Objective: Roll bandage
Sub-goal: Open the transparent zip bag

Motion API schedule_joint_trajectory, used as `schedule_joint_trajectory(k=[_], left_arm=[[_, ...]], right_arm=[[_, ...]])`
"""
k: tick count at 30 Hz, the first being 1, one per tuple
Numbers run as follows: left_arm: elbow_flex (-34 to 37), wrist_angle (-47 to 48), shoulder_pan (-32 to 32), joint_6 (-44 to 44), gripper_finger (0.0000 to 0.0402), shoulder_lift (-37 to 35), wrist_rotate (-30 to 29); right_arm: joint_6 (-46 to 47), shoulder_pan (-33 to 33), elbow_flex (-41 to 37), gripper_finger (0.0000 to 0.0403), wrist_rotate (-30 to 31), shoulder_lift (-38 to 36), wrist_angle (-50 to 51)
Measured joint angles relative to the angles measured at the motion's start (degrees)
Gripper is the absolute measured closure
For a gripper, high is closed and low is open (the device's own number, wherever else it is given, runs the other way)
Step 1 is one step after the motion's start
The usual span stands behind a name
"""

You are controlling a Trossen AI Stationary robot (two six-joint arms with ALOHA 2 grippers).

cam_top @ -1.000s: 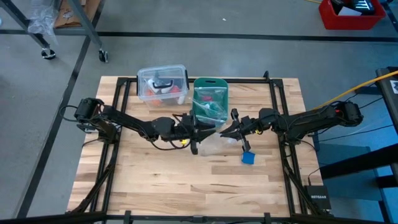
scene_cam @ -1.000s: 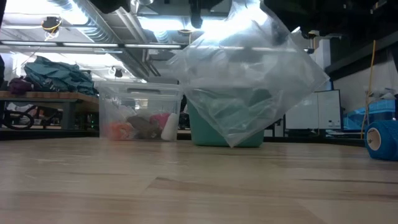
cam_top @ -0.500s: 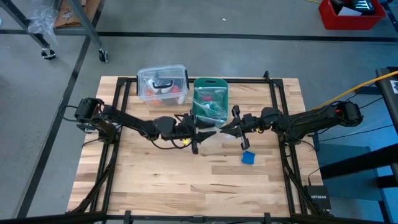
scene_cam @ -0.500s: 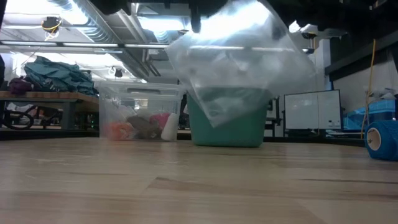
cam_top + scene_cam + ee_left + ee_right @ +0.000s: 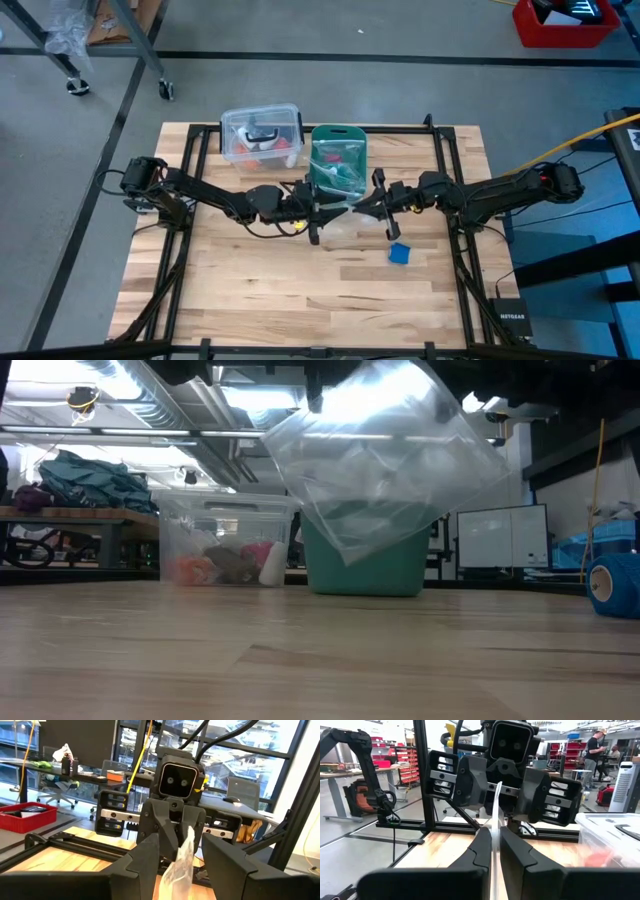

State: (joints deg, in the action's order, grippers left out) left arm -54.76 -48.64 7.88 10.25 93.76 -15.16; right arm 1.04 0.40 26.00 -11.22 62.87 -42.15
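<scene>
The bandage (image 5: 399, 253) is a small bright blue roll standing on the wood table right of centre, apart from both grippers; it also shows at the right edge of the low view (image 5: 612, 585). A clear plastic bag (image 5: 385, 460) hangs above the table's middle between both grippers. My right gripper (image 5: 495, 832) is shut on the bag. My left gripper (image 5: 180, 840) is open and faces the right one, with its fingers on either side of the bag's opposite edge (image 5: 182, 860). My right gripper pinches the bag's upper edge (image 5: 495, 815) between its two fingers, coming level from the table's right side. The bag is lifted clear of the table and hangs tilted below the fingers, with one corner (image 5: 345, 560) lowest.
A teal-green basket (image 5: 338, 160) and a clear lidded box (image 5: 262, 135) of small items stand at the table's far side, just behind the grippers. Bare wood (image 5: 300, 290) lies toward the near edge. A black frame (image 5: 190, 150) runs round the table.
The bag has swung up and turned in the hold. Its lowest corner, which hung close to the table in front of the basket, now sits higher and more to the left in the low view. Both arms have stayed nearly in place.
</scene>
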Motion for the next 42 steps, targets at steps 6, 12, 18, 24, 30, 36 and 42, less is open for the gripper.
schedule_joint_trajectory(k=[6,12,18,24,30,36,42], left_arm=[[0.0,0.0,-0.07,-1.74,0.0289,0.0,0.02],[0.0,0.0,-0.43,-1.68,0.0325,0.0,0.02],[0.0,0.0,-0.76,-1.38,0.0339,0.0,0.09],[0.0,0.02,-0.74,-1.65,0.034,0.0,0.09],[0.0,0.02,-0.75,-1.65,0.0356,0.02,0.07],[0.0,0.08,-0.83,-1.39,0.037,0.02,0.07],[0.0,0.09,-0.98,-1.65,0.037,0.02,0.07]], right_arm=[[0.0,0.0,0.0,0.0377,0.24,0.0,0.0],[0.0,0.0,0.0,0.0377,0.28,0.0,-0.02],[0.07,0.0,0.0,0.0377,1.4,0.0,-0.1],[0.13,0.0,0.0,0.0377,1.64,0.0,-0.2],[0.19,0.0,0.0,0.0377,2.33,0.0,-0.2],[0.18,0.0,0.0,0.0377,2.68,0.0,-0.2],[0.21,0.0,0.0,0.0377,2.72,0.0,-0.2]])
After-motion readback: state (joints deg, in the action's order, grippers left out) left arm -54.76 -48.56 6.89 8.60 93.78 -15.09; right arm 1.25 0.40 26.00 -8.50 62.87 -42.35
